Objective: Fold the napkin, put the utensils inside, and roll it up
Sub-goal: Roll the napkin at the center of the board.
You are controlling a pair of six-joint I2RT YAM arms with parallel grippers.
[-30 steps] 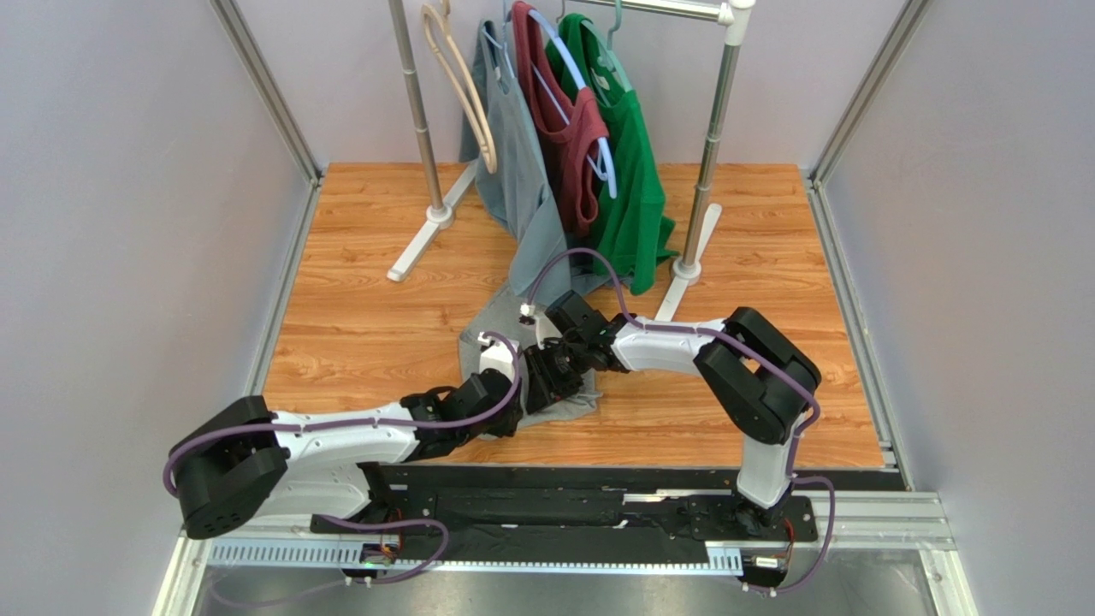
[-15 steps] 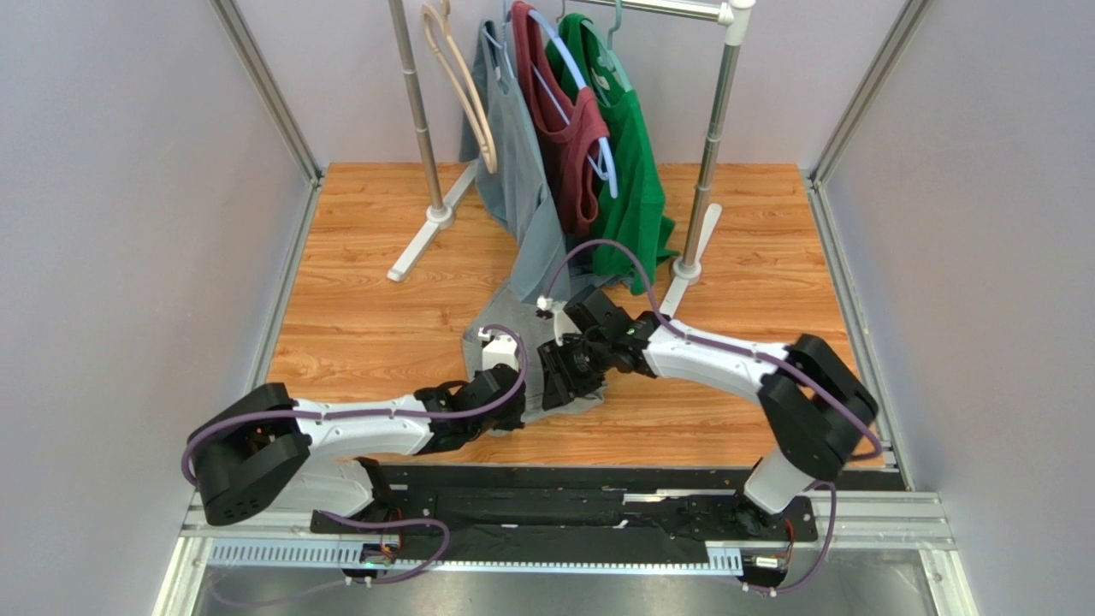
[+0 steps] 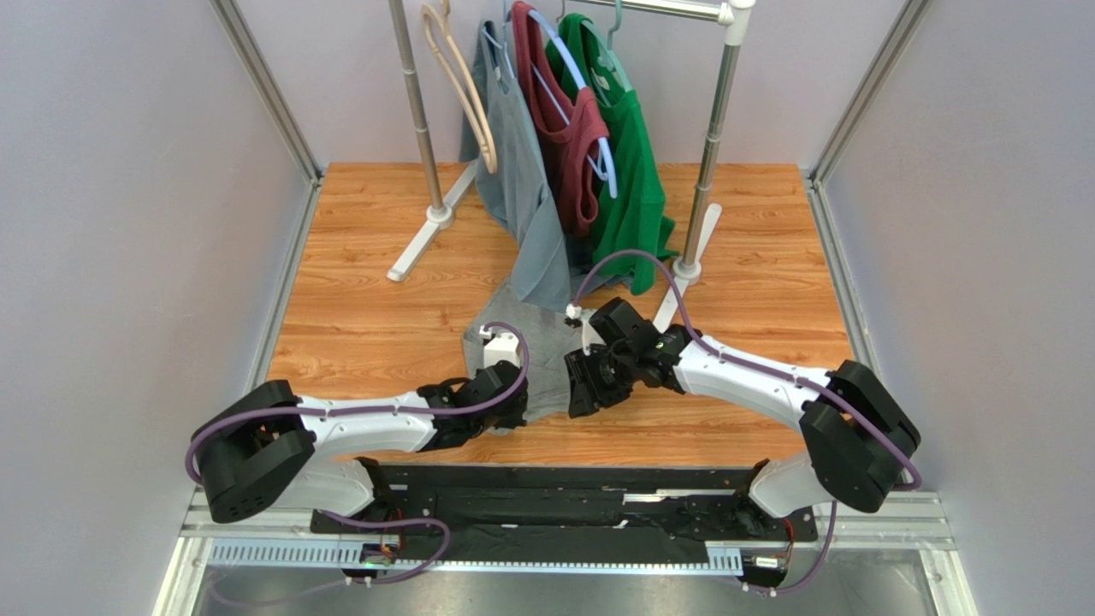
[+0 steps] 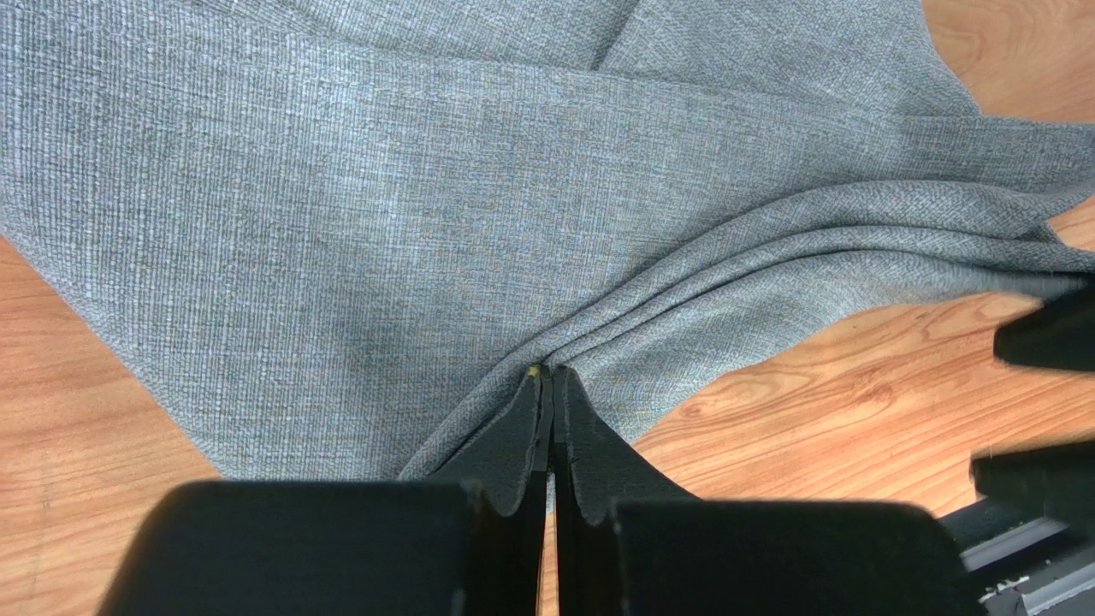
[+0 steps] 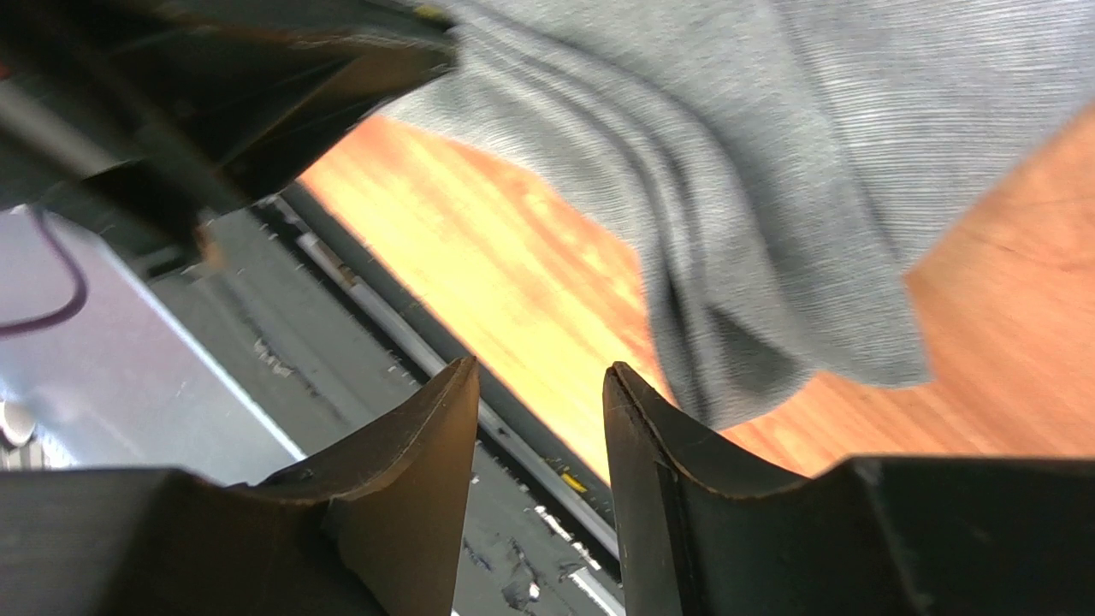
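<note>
The heather-grey napkin (image 3: 540, 353) lies rumpled on the wooden table, near its front edge. My left gripper (image 3: 517, 411) is at the napkin's near edge. In the left wrist view the left gripper (image 4: 550, 375) is shut on a pinched fold of the napkin (image 4: 386, 193), and creases run from the pinch to the right. My right gripper (image 3: 581, 385) is just right of the napkin's near corner. In the right wrist view the right gripper (image 5: 540, 379) is open and empty, with the napkin (image 5: 797, 167) above and beyond it. The fork is not in view.
A clothes rack (image 3: 703, 193) stands at the back with a grey shirt (image 3: 514, 167), a maroon shirt (image 3: 566, 116) and a green shirt (image 3: 630, 154) on hangers. The grey shirt hangs down close to the napkin's far side. A black base rail (image 3: 578, 481) runs along the table's front edge.
My right gripper has come off the napkin and moved right, its elbow swinging right. My left gripper has closed on the napkin's near edge, shifting slightly.
</note>
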